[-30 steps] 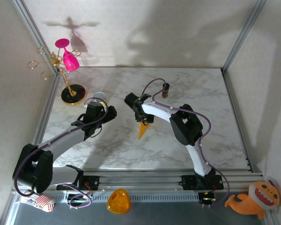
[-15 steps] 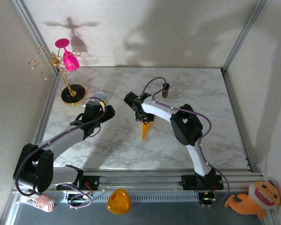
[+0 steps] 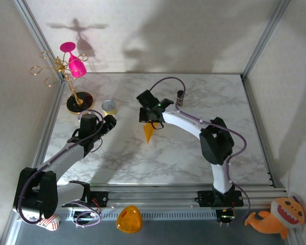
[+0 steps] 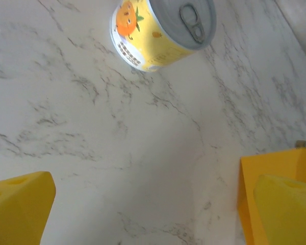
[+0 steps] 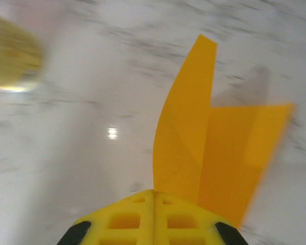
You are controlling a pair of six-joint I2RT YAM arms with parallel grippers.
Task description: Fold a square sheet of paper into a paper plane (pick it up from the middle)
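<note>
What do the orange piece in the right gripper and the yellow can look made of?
Paper plane: thin matte orange-yellow paper, showing sharp creases and overlapping flaps. Tin: probably metal, with a dull grey pull-tab lid and a glossy printed yellow label.

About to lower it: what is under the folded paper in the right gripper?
Bare marble table lies beneath the paper plane, with the yellow tin well off to the side. The paper's near end is hidden between the fingers of the shut right gripper.
</note>
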